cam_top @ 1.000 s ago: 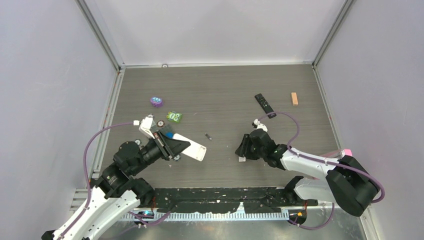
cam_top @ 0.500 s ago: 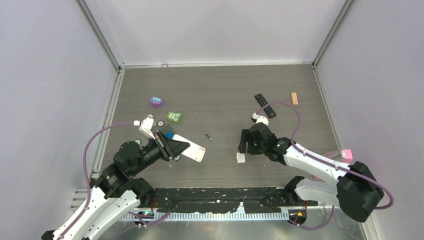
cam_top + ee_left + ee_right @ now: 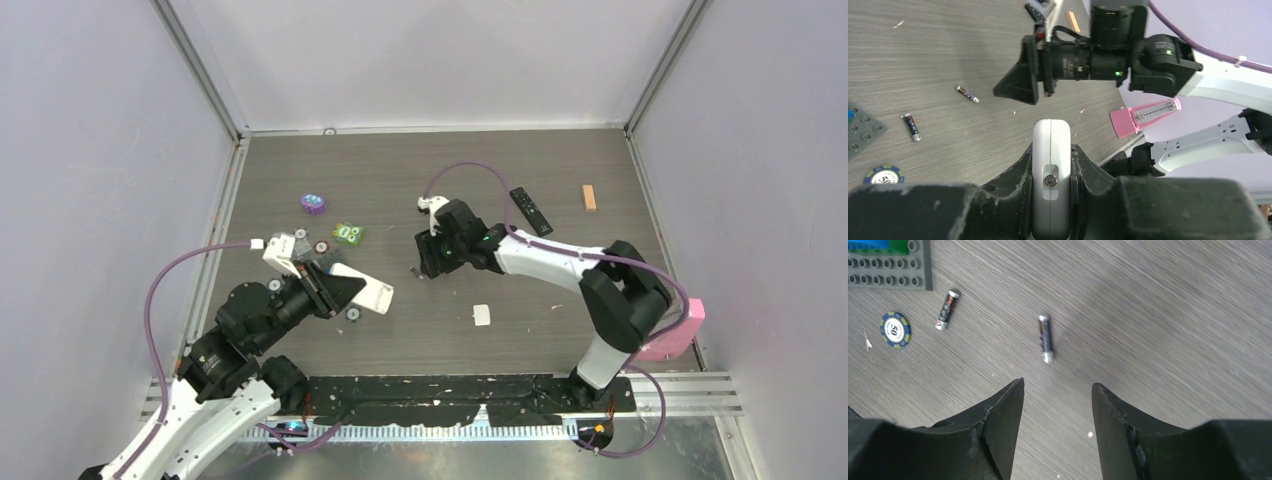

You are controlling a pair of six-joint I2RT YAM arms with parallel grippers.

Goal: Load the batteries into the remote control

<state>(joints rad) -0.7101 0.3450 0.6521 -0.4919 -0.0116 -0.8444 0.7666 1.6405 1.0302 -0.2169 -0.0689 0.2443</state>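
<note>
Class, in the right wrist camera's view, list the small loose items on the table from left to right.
poker chip → first battery → second battery. The grey studded plate overlaps the chip sideways, so it is left out.

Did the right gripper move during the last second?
Yes. The right gripper swung left, from just below the black remote to well left of it, and is now poised over a loose battery.

Grey wood-grain table, pale lilac walls, metal rails
</note>
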